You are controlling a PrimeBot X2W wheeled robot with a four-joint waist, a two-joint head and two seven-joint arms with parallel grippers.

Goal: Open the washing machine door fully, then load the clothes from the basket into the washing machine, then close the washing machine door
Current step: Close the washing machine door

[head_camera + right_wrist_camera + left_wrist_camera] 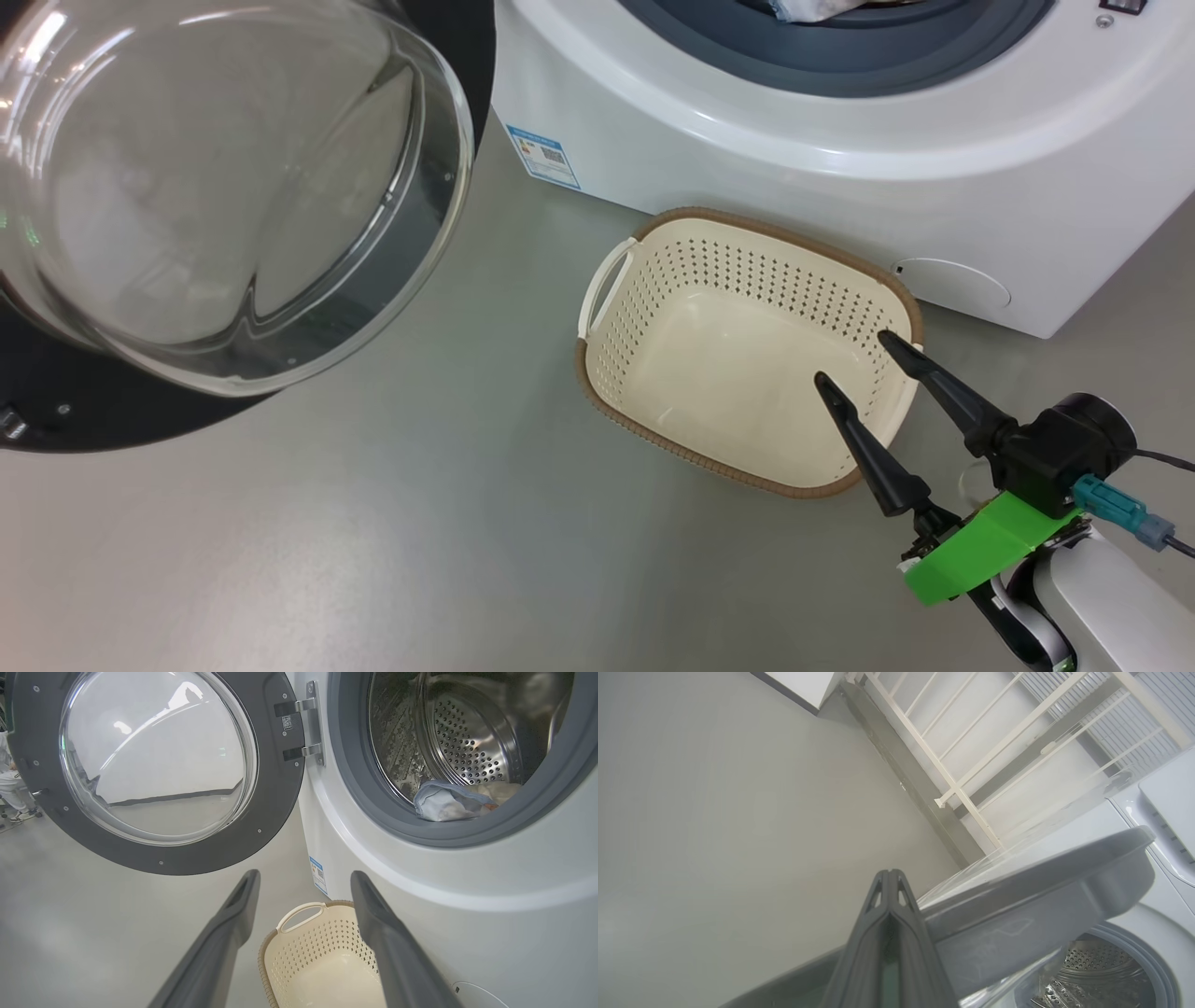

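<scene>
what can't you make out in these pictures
Head view: the clothes are cut off by the top edge.
Right wrist view: the gasket hides part of them, so one garment or two is unclear.
Left wrist view: whether the shut left gripper touches the washing machine door is unclear.
Head view: the label's print is too small.

In the head view the washing machine (840,187) occupies the upper right of the frame, standing on the floor (420,541). The washing machine door (215,187) hangs swung out at the upper left, held by a hinge (310,728) left of the opening. The basket (747,233) sits on the floor at centre right, just before the machine's front, right of the door. The clothes (448,805) lie inside the drum (467,742), low behind the gasket (364,788). The right gripper (851,357) hangs at lower right, tips over the basket's right end.
</scene>
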